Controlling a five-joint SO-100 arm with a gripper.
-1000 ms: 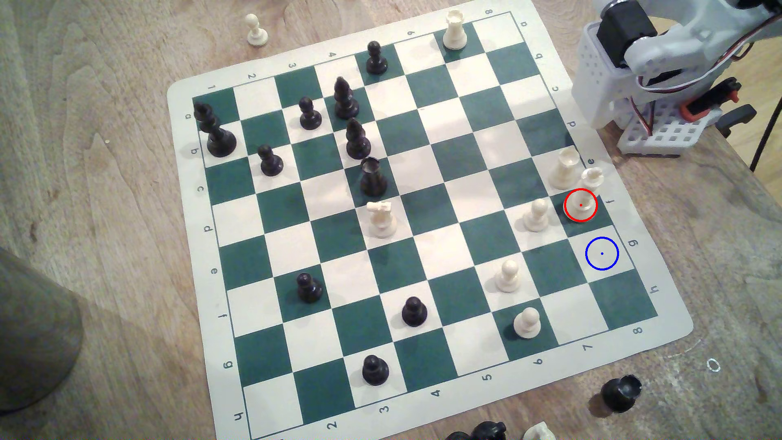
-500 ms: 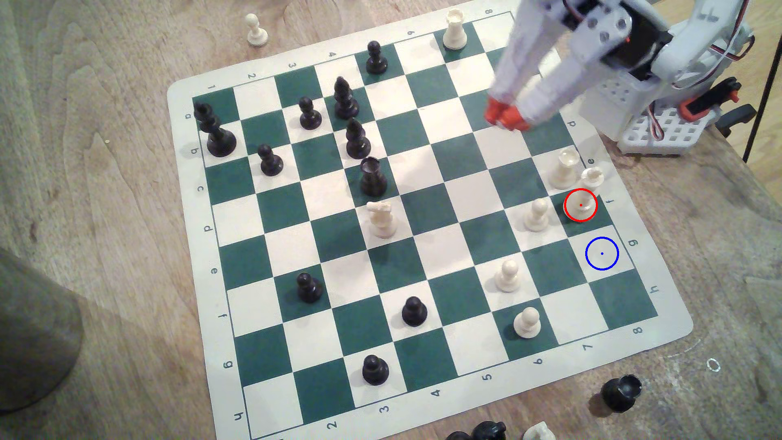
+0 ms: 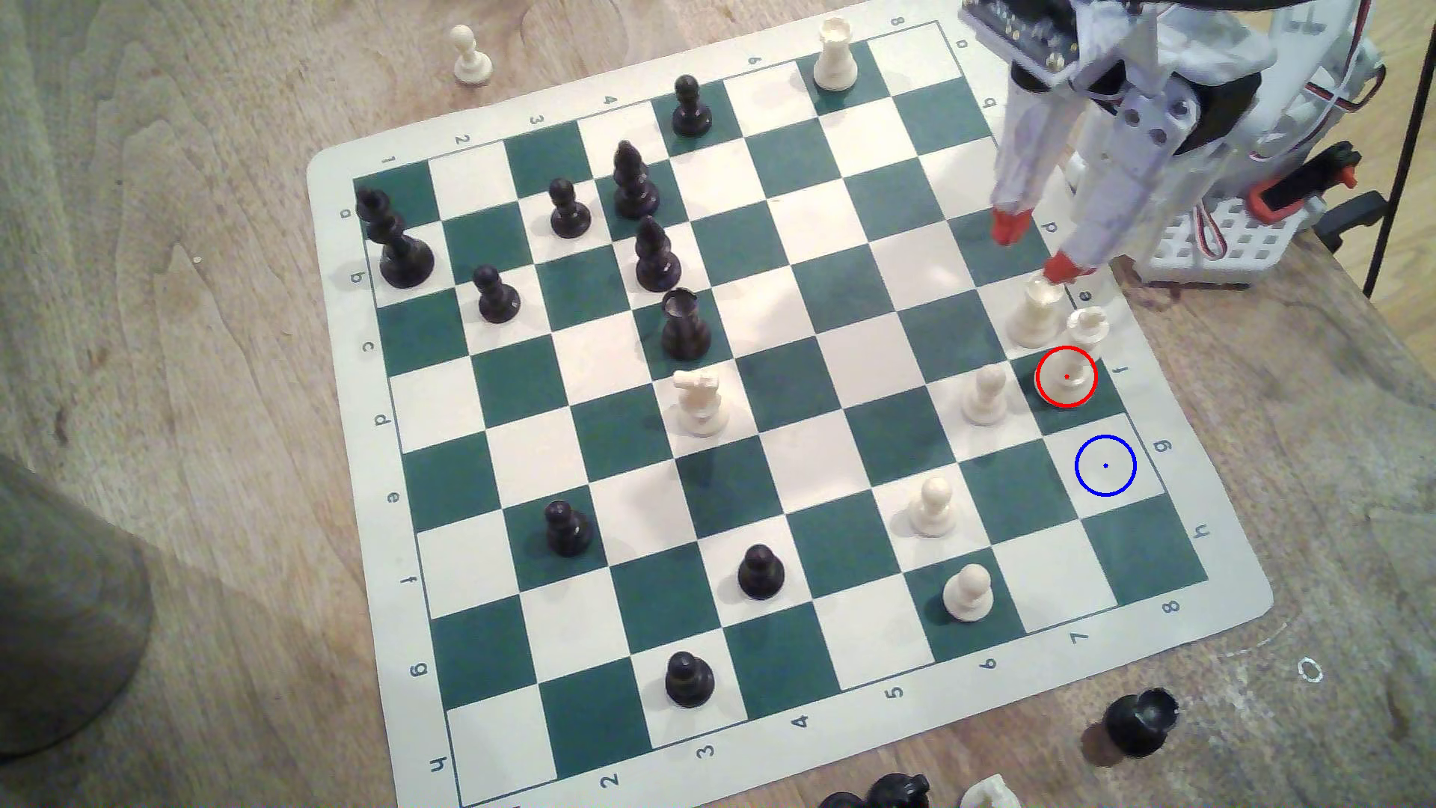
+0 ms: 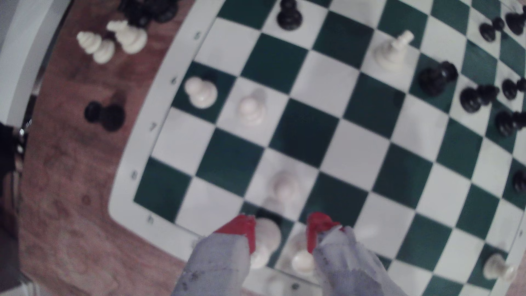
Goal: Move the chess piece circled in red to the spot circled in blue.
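1. Your white arm reaches in from the exterior view's upper right, and its gripper (image 3: 1040, 247) points steeply down over the far right edge of the green-and-cream vinyl chessboard (image 3: 777, 482).
2. The jaws stand released, the 2 red-tipped fingers (image 3: 1012, 225) clearly apart with nothing held between them.
3. The tall cream-white plastic piece with the cross-like crown (image 3: 1076, 350) stands just below the gripper, its base inside the red circle on a green square.
4. The lower fingertip hangs just above the cream piece with the flared cup top (image 3: 1036, 311); contact is unclear.
5. The cream square with the blue circle (image 3: 1106, 465) lies further below.
6. The wrist view adds the gap: 2 blurred cream pieces (image 4: 267, 239) between the tips.
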